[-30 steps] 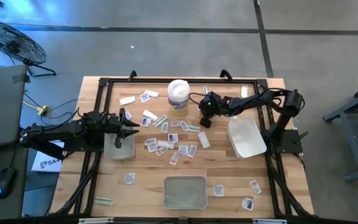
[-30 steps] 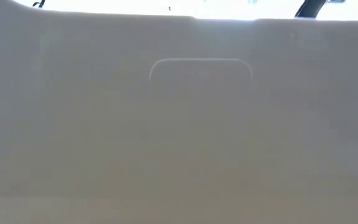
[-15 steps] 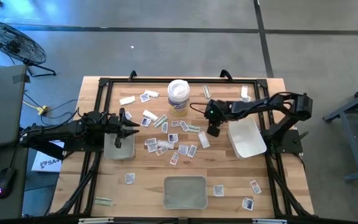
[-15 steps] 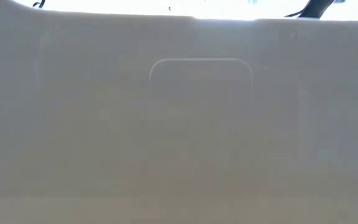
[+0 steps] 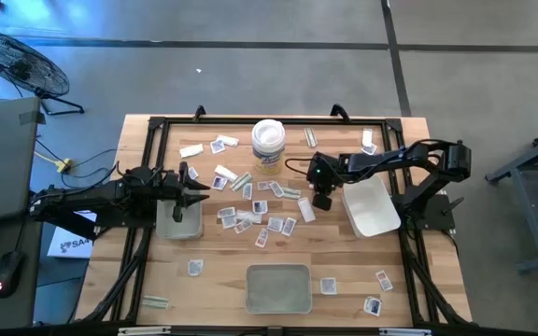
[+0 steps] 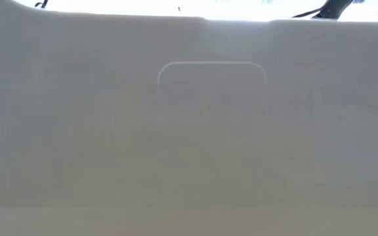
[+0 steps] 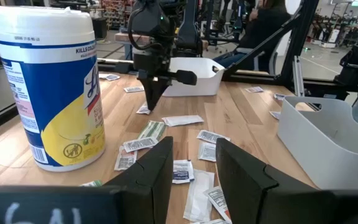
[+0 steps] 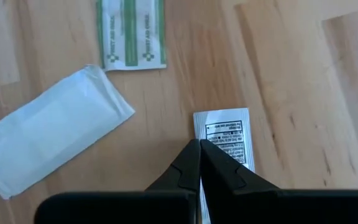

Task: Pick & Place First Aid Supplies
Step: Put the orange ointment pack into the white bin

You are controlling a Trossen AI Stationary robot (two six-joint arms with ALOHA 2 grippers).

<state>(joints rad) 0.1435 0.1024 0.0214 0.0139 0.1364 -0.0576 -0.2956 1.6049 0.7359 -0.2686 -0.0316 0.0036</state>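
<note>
first aid packets (image 5: 255,213) lie scattered mid-table between both claws. high view: right gripper (image 5: 322,199) is down among them, just beside the white tray (image 5: 372,207); left gripper (image 5: 194,191) waits over a grey tray (image 5: 179,222). left wrist: left fingers (image 7: 157,168) spread, holding nothing, wipes tub (image 7: 51,87) beside. right wrist: right gripper (image 8: 200,148) pressed together, tips on a black-print packet (image 8: 227,140).

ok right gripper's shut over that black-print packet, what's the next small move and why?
Probably open the right fingers, staying low over the packet. The right gripper is shut with its tips at the packet lying flat on the table; whether it is pinched isn't clear, and open fingers could then close around it.
</note>
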